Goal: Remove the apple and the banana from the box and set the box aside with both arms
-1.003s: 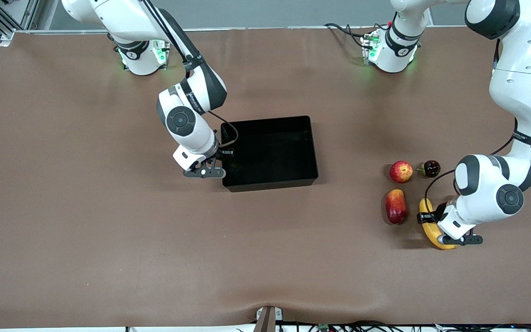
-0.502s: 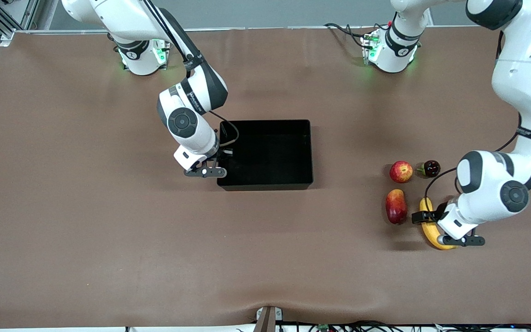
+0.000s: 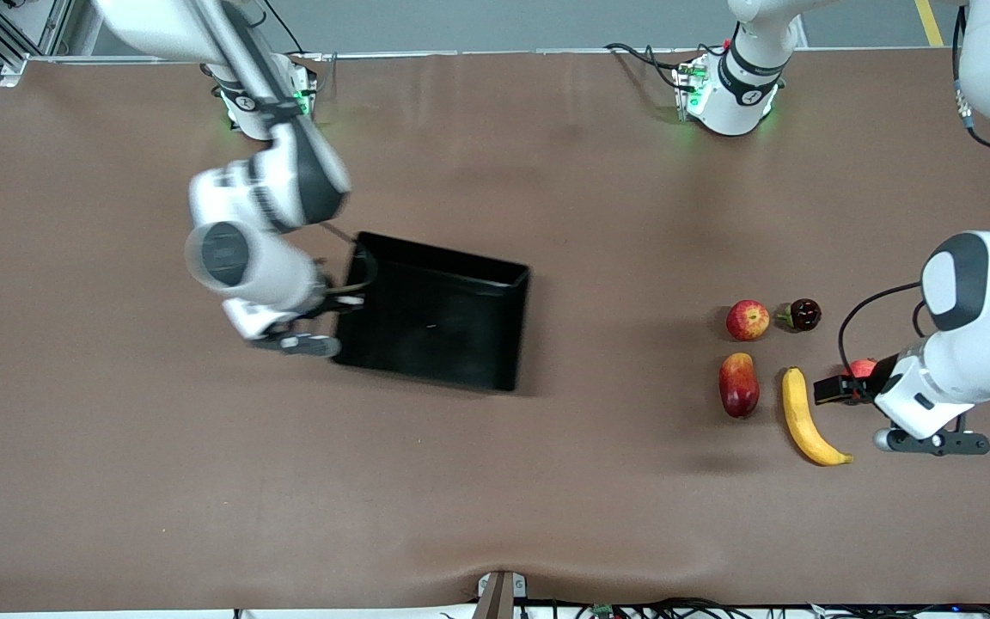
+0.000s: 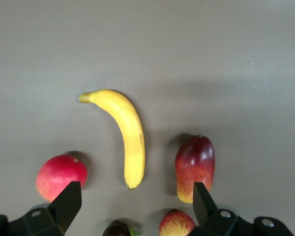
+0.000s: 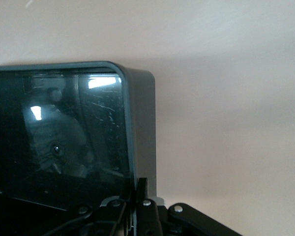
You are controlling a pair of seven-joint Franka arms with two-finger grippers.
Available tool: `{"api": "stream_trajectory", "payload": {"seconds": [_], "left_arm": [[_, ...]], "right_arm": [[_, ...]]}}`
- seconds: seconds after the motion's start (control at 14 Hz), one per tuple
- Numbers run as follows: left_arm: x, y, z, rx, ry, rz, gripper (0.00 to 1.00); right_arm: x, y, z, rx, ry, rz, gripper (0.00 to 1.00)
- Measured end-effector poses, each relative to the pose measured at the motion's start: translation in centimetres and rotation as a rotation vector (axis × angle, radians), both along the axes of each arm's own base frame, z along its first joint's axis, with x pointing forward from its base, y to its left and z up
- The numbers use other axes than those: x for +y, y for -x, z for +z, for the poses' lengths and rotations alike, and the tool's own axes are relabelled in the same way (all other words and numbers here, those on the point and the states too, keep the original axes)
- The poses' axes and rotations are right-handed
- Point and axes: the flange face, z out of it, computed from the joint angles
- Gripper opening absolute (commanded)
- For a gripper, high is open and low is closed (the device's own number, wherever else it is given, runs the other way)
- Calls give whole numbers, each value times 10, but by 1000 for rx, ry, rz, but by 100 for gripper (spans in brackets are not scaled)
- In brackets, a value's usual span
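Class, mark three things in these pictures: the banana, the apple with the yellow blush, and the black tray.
banana (image 3: 807,419), front view, middle of its curved yellow body.
apple (image 3: 748,320), front view, centre of its red skin.
black tray (image 3: 519,320), front view, the wall toward the fruit.

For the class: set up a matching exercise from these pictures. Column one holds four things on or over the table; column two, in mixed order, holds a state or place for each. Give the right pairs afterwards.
1. banana
2. box
3. left gripper
4. apple

A. gripped at its wall by the right gripper
B. open, holding nothing
C. beside the dark glossy fruit
D. lying beside the mango

Pairs: 1-D, 2-A, 3-B, 4-C
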Motion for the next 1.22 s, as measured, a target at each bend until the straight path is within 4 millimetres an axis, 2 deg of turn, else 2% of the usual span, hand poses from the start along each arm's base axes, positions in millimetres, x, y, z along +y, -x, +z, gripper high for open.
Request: {"api": "stream_trajectory", "payload": {"seconds": [0.07, 0.22, 0.36, 0.43, 0.5, 0.57, 0.65, 0.79, 1.0, 1.08, 1.15, 1.22], "left_arm": [[-1, 3, 13, 0, -9, 13, 100], [-2, 12, 41, 9, -28, 57, 100], [-6, 26, 77, 16, -53, 76, 100], [-9, 34, 97, 17, -66, 80, 100], [-10, 43, 117, 12, -79, 83, 100], [-12, 51, 137, 2, -92, 86, 100], [-13, 60, 156, -10, -104, 88, 100], [-17, 76, 188, -34, -126, 93, 100], [-22, 100, 219, -25, -153, 99, 100], [-24, 107, 228, -19, -159, 101, 100], [-27, 115, 235, -9, -153, 104, 100], [-30, 122, 242, -4, -137, 105, 100]], "right_arm": [[-56, -8, 13, 9, -20, -4, 0], [-161, -13, 18, -1, -38, 16, 0], [-273, -5, 5, -15, -49, 43, 0], [-323, 5, -5, -20, -54, 40, 0], [-360, 14, -16, -23, -47, 44, 0], [-388, 20, -26, -21, -32, 56, 0], [-408, 26, -37, -18, -25, 69, 0], [-433, 32, -63, -16, -24, 89, 0], [-454, 40, -99, -12, -51, 118, 0], [-457, 41, -105, -14, -56, 120, 5], [-459, 40, -104, -18, -58, 123, 89], [-458, 40, -104, -20, -59, 124, 100]]}}
